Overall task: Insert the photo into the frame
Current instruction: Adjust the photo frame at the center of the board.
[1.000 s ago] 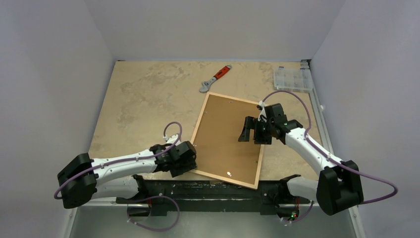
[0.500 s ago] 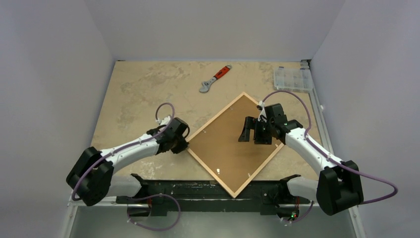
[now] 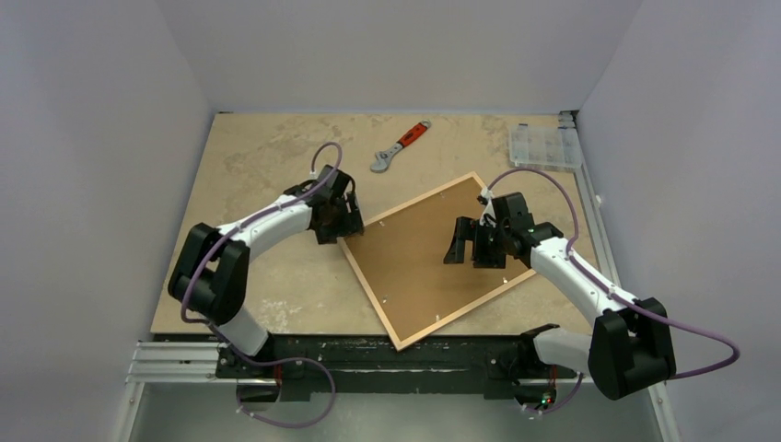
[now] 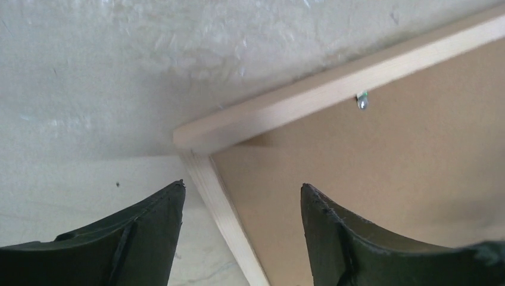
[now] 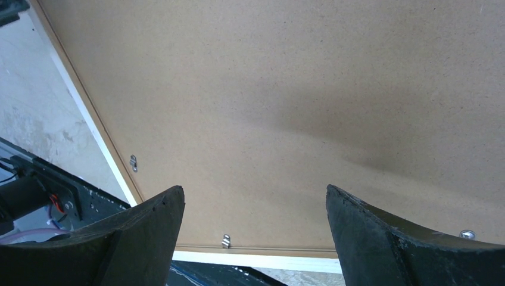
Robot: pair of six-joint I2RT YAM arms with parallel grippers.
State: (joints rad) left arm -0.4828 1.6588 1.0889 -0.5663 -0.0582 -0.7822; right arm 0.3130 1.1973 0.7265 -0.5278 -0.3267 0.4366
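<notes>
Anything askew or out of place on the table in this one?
Yes: the frame lies with its backing board facing up, turned diagonal to the table. Its near corner pokes past the table's near edge, over the black base rail.

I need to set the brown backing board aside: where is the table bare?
Widest bare patch: the beige tabletop at its far-left corner, between the left arm, the orange-handled wrench and the back edge. A smaller one lies between the left arm and the light wooden frame. The right is crowded: frame, right arm, clear plastic compartment box.
</notes>
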